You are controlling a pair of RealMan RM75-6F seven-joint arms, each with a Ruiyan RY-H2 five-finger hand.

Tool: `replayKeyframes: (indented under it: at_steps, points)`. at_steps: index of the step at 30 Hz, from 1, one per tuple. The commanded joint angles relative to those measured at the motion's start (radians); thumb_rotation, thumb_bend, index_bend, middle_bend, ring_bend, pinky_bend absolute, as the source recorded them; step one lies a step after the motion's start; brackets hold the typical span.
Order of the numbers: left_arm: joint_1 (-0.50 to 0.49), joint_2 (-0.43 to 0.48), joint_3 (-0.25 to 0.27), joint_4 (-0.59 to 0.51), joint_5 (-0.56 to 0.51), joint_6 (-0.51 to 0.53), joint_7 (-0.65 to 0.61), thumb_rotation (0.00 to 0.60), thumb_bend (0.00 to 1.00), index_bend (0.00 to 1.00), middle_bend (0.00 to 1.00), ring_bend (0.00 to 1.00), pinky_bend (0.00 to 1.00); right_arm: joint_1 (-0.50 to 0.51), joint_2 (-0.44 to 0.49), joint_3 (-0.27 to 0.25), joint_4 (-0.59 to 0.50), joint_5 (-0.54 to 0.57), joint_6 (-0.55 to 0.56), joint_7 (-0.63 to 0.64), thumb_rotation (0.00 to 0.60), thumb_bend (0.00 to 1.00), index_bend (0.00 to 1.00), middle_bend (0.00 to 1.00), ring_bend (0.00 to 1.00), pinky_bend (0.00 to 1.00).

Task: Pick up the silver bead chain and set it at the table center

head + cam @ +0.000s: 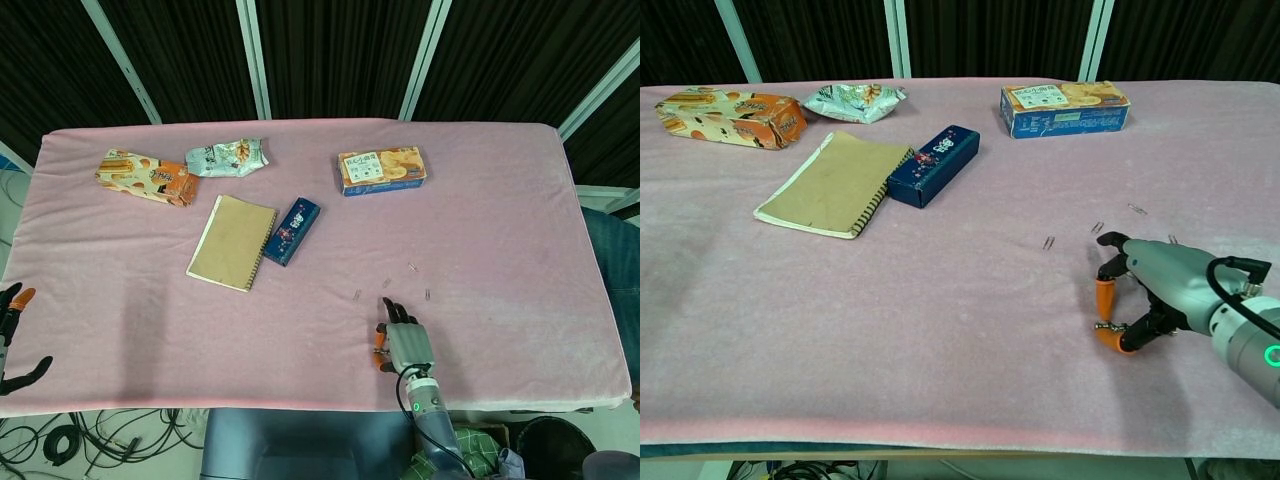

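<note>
Mostly hidden: silver bead chain (1106,325) barely showed, pinched under right hand (1145,292); left hand (14,338) open, cropped off-tabletop.

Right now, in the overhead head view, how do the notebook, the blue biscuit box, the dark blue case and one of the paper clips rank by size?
1. Notebook, clearly largest.
2. Biscuit box.
3. Case, narrower than the box, though not much shorter.
4. Paper clip, tiny by comparison.
</note>
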Motion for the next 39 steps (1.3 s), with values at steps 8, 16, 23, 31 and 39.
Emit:
replayKeyframes:
  at_steps: [8, 16, 23, 31, 39]
  points:
    - [0.000, 0.001, 0.000, 0.000, -0.001, 0.000, -0.001, 0.600, 0.22, 0.10, 0.00, 0.00, 0.00, 0.004, -0.002, -0.004, 0.000, 0.000, 0.001, 0.003, 0.586, 0.26, 0.54, 0.00, 0.06, 0.21]
    - [-0.001, 0.000, 0.000, 0.000, -0.003, -0.004, 0.002, 0.600, 0.22, 0.11, 0.00, 0.00, 0.00, 0.006, -0.002, -0.006, 0.001, 0.001, 0.003, 0.004, 0.584, 0.26, 0.53, 0.00, 0.06, 0.21]
    - [-0.001, 0.000, -0.001, -0.001, -0.005, -0.004, 0.002, 0.600, 0.22, 0.11, 0.00, 0.00, 0.00, 0.008, -0.003, -0.008, 0.000, 0.005, 0.003, 0.005, 0.585, 0.27, 0.56, 0.00, 0.06, 0.21]
    - [-0.002, 0.000, -0.001, -0.001, -0.008, -0.006, 0.003, 0.600, 0.22, 0.11, 0.00, 0.00, 0.00, 0.010, -0.001, -0.013, 0.000, 0.009, 0.003, 0.000, 0.585, 0.28, 0.58, 0.00, 0.06, 0.21]
    - [-0.003, 0.000, -0.001, -0.001, -0.008, -0.008, 0.005, 0.600, 0.22, 0.11, 0.00, 0.00, 0.00, 0.012, 0.003, -0.014, -0.010, 0.008, 0.002, 0.005, 0.584, 0.29, 0.60, 0.00, 0.06, 0.21]
